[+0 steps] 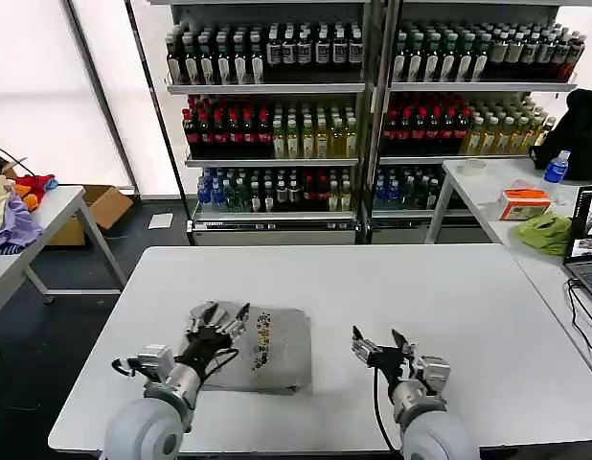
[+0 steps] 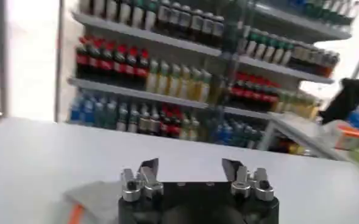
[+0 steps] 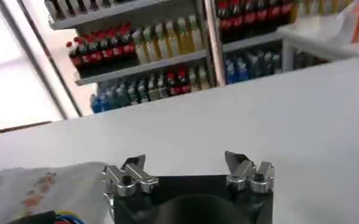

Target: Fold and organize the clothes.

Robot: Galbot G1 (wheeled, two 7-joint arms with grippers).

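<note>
Currently I see one light grey shirt [image 1: 270,350] lying folded into a flat, roughly square packet on the white worktop [image 1: 449,307], toward my left front, its small multicoloured chest print [image 1: 262,340] facing up in a strip near the packet's middle. My left gripper [image 1: 225,314] sits over the shirt's left far corner, fingers spread wide and holding nothing; whether the tips touch the cloth I cannot tell from the head view. From the left wrist camera the same gripper [image 2: 191,169] shows both fingers well apart with bare worktop [image 2: 39,158] beyond them, and a grey corner of shirt [image 2: 94,196] with an orange edge just beside one finger. My right gripper [image 1: 380,345] rests low over bare worktop to the right of the shirt, near it but apart from it, jaws open and empty. In the right wrist view that gripper [image 3: 187,164] also stands open, and the shirt [image 3: 51,189] with its print lies off to one side of it. Behind the worktop stand shelves of bottled drinks [image 1: 277,115]. A side table [image 1: 47,216] on my left carries mixed coloured fabrics [image 1: 13,206]; another table on my right holds a lime-green cloth bundle [image 1: 547,233] and an orange box [image 1: 525,203].
</note>
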